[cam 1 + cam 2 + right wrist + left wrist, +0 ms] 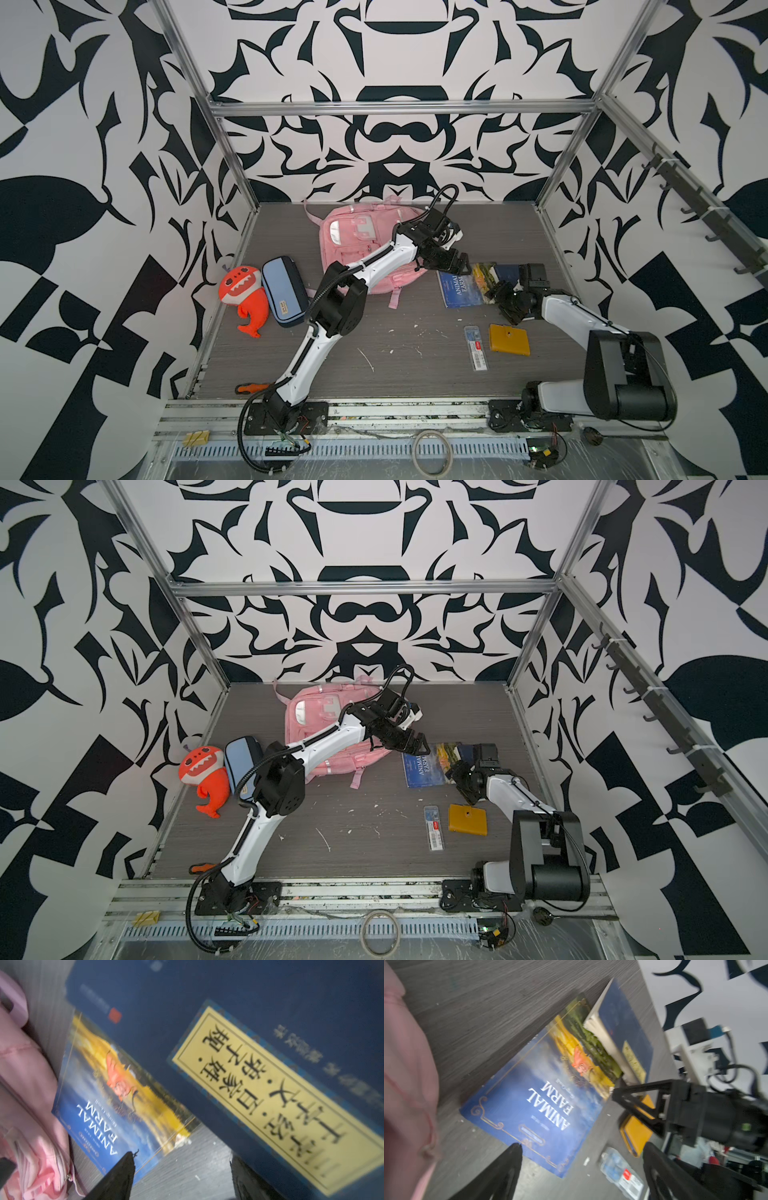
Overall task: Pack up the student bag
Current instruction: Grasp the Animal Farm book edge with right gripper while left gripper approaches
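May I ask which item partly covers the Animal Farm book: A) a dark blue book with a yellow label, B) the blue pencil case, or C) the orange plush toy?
A: the dark blue book overlaps one end of the Animal Farm book.

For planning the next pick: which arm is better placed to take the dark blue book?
Probably right: the right tool, open, sits at the dark blue book; the left tool is by Animal Farm.
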Robot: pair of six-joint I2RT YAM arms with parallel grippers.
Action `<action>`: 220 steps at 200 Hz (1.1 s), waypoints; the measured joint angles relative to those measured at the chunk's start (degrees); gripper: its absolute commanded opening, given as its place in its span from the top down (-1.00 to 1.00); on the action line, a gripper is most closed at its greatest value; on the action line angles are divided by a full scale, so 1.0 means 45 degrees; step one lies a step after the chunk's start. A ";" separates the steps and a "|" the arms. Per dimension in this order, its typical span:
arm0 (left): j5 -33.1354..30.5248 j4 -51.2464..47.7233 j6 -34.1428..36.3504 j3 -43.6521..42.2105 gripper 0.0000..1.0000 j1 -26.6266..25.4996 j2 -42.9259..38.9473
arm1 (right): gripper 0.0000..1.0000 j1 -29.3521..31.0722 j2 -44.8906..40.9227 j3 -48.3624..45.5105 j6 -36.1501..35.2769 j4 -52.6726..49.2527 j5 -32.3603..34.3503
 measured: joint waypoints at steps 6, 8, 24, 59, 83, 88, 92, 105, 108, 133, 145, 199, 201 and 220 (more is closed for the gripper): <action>-0.0073 0.0005 0.0146 0.0121 -0.87 0.0005 0.0146 | -0.50 -0.0092 0.0121 0.0000 0.0005 0.0073 -0.0073; -0.0121 0.0000 0.0194 0.0160 -0.87 0.0005 0.0185 | -0.50 -0.0126 0.0165 0.0000 0.0000 0.0102 -0.0087; -0.0476 0.0000 0.0495 0.0413 -0.88 0.0000 0.0398 | -0.50 -0.0301 0.0393 0.0092 -0.0005 0.0238 -0.0253; -0.1520 0.0049 0.0899 0.1710 -0.89 -0.0141 0.1229 | -0.48 -0.0369 0.0962 0.0607 -0.0170 0.0219 -0.0374; -0.2200 0.0219 0.0821 0.2579 -0.89 -0.0248 0.2127 | -0.48 -0.0369 0.1273 0.0874 -0.0403 0.0160 -0.0452; -0.2283 0.0257 0.0782 0.2730 -0.88 -0.0262 0.2351 | -0.48 -0.0369 0.1321 0.0918 -0.0432 0.0160 -0.0471; -0.2341 0.0311 0.0743 0.2803 -0.88 -0.0262 0.2521 | -0.48 -0.0369 0.1370 0.0962 -0.0461 0.0165 -0.0486; -0.2453 0.0471 0.0597 0.2846 -0.88 -0.0301 0.2953 | -0.48 -0.0369 0.1462 0.1020 -0.0486 0.0219 -0.0554; -0.2453 0.0491 0.0554 0.2827 -0.88 -0.0306 0.3055 | -0.48 -0.0369 0.1467 0.1025 -0.0486 0.0238 -0.0563; -0.2579 0.0835 0.0515 0.2637 -0.89 -0.0369 0.3177 | -0.45 -0.0437 0.1700 0.1044 -0.0525 0.0699 -0.0908; -0.2603 0.1078 0.0505 0.2409 -0.87 -0.0393 0.3079 | -0.43 -0.0491 0.1943 0.1132 -0.0607 0.0996 -0.1180; -0.2361 0.1627 0.0525 -0.0933 -0.72 -0.0520 0.1122 | -0.37 -0.0554 0.3138 0.1282 -0.1010 0.3570 -0.2579; -0.2341 0.1617 0.0539 -0.1064 -0.67 -0.0520 0.1039 | -0.35 -0.0559 0.3181 0.1282 -0.1010 0.3672 -0.2652; -0.2084 0.1365 0.0491 -0.1836 -0.57 -0.0534 0.0539 | -0.30 -0.0607 0.3939 0.1277 -0.1107 0.5144 -0.3905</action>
